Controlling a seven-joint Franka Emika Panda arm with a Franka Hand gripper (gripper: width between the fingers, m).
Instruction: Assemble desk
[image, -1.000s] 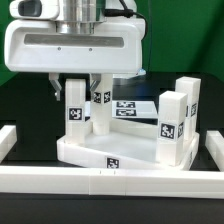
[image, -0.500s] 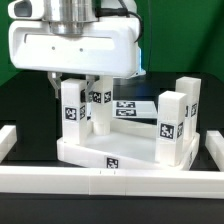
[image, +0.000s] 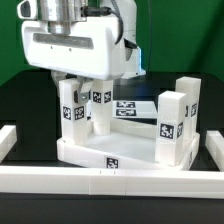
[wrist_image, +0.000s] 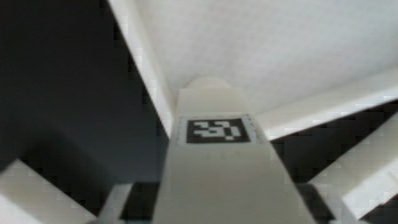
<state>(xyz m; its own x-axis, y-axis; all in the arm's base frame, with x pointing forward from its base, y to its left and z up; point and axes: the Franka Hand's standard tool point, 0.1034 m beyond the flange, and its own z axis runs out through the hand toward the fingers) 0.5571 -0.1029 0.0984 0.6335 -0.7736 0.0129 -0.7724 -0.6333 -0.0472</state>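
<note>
I have the claw closed on a leg — one dark finger flanks each side of the post's top, and the wrist view shows the same leg running straight out between the fingers, tag facing the camera. That held leg stands upright on the tabletop, at the corner directly under the claw. A second leg stands just beside it, toward the exterior view's right and a bit further back. Two more legs and stand upright well off to the exterior view's right of the claw (both on the tray's far end). A white border rail runs in front, below the claw, with the tabletop touching it or nearly so; can't tell which.
</note>
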